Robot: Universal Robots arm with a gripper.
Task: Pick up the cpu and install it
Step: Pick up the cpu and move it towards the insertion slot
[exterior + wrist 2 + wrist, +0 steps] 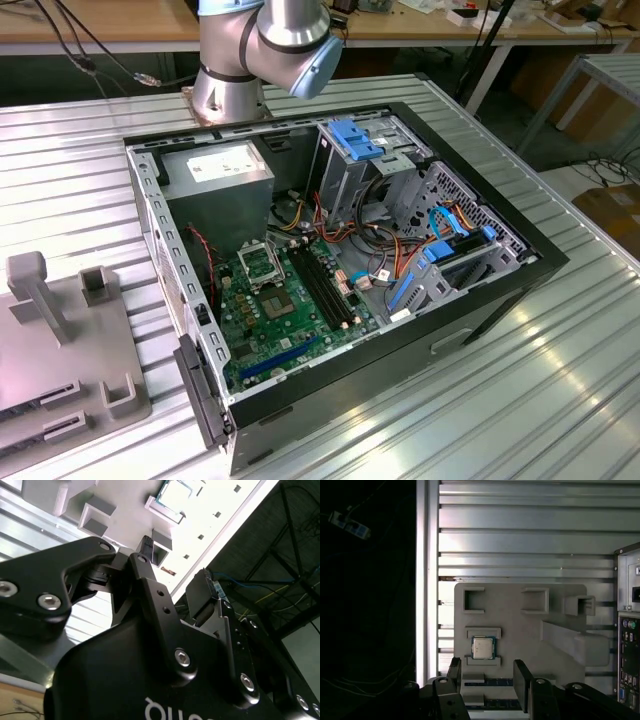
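The cpu [483, 647] is a small silvery square with a green rim. It lies flat in a raised nest on the grey fixture plate [520, 615]; the second wrist view shows the cpu [176, 495] too. My gripper [487, 677] hangs above the plate, open, with the cpu just past its fingertips [521, 679] and nothing between them. In the second wrist view the gripper [175, 570] shows its two black fingers [146, 545] spread apart. The open computer case [500, 290] holds the motherboard with its metal-framed socket [262, 265].
The fixture plate [40, 350] stands at the exterior view's left of the case, with upright grey posts [35, 295] and brackets on it. The case's rear panel [627, 630] is close beside the plate. The ribbed metal table's edge [422, 580] runs along the plate's other side.
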